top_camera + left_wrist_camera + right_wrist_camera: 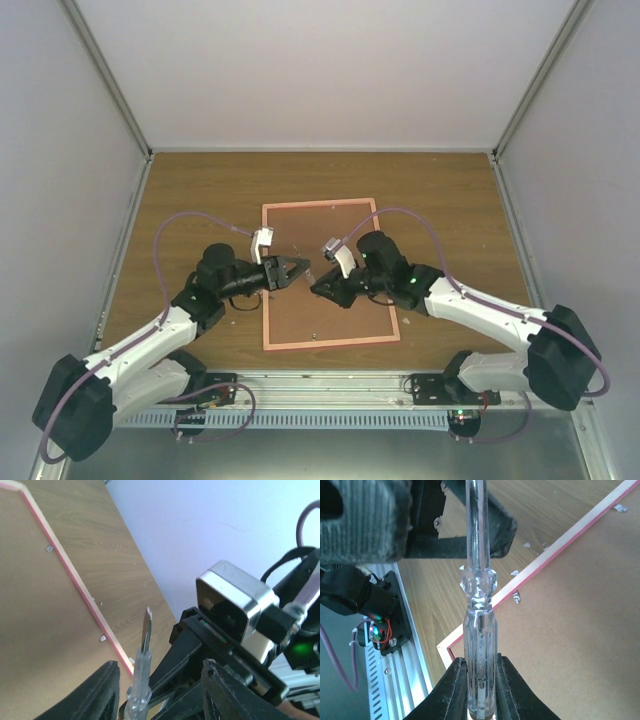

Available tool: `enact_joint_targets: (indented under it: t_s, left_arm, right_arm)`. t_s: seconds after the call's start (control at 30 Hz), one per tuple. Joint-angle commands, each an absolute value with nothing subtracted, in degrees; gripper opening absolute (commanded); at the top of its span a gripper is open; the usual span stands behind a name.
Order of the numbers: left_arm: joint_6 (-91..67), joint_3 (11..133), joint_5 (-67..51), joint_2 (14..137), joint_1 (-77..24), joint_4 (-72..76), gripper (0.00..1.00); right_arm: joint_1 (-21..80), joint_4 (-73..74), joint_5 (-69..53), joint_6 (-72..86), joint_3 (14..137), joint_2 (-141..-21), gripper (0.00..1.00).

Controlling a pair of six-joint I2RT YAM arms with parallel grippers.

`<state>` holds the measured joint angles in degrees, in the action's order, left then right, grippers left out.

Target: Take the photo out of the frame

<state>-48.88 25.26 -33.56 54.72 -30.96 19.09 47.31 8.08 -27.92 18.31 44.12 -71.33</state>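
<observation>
Two arms rise from a ribbed metal rail (330,385) at the near edge of the worktop (200,190), each in white and black casing and trailing a looped purple cable (190,218). Their tips face one another, close but apart, above the frame (310,220).

The right tool (480,661) is clamped tight on the clear plastic handle of a screwdriver (479,625). The handle is transparent and rounded, with a moulded collar above the grip. In the left wrist view its flat metal blade (146,630) stands clear of the frame.

The left tool (296,272) stands with its jaws partly apart. The screwdriver handle lies in the gap between its dark fingers (107,690), and neither finger is seen to touch it.

The frame lies flat on the middle of the worktop, back side up. It is a thin pink-red rectangular border around a matt brown fibreboard panel. Small metal tabs (49,548) sit along the panel's edge just inside the border. The photo cannot be seen from this side.

The worktop is wood-grained brown laminate. Beyond it stand plain white walls (330,70).
</observation>
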Motion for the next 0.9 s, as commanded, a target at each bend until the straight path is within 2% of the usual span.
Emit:
enact_joint_targets:
  t_s: [0.0, 0.3, 0.33, 0.43, 0.5, 0.63, 0.7, 0.87]
  left_arm:
    - [-49.0, 24.6, -34.3, 56.1, -30.5, 24.0, 0.42]
    - [-50.5, 23.4, -32.7, 55.1, -30.3, 23.8, 0.0]
    - [-51.1, 23.0, -32.4, 54.7, -30.3, 23.8, 0.0]
    - [-54.1, 21.4, -30.4, 52.9, -30.3, 24.4, 0.0]
    - [-57.2, 19.6, -29.1, 51.3, -30.3, 25.3, 0.0]
    - [-62.0, 19.0, -25.6, 48.6, -30.3, 22.3, 0.0]
    - [-63.9, 18.4, -24.8, 47.5, -30.3, 22.5, 0.0]
    - [-68.4, 15.7, -23.6, 44.9, -30.3, 24.7, 0.0]
  right_arm:
    - [49.1, 7.1, -26.1, 16.6, 44.9, -72.8, 0.01]
    - [49.8, 5.2, -22.5, 16.3, 44.4, -72.7, 0.01]
    - [49.9, 5.0, -21.6, 16.0, 44.3, -72.6, 0.01]
    - [50.1, 2.3, -19.2, 14.8, 42.8, -72.1, 0.13]
    - [50.4, 0.4, -18.5, 13.3, 42.0, -71.7, 0.18]
    - [52.9, -4.9, -14.9, 10.3, 40.5, -71.0, 0.39]
    - [54.3, -7.5, -13.3, 9.1, 39.6, -71.3, 0.42]
    - [55.2, -13.6, -10.3, 8.0, 36.8, -71.8, 0.42]
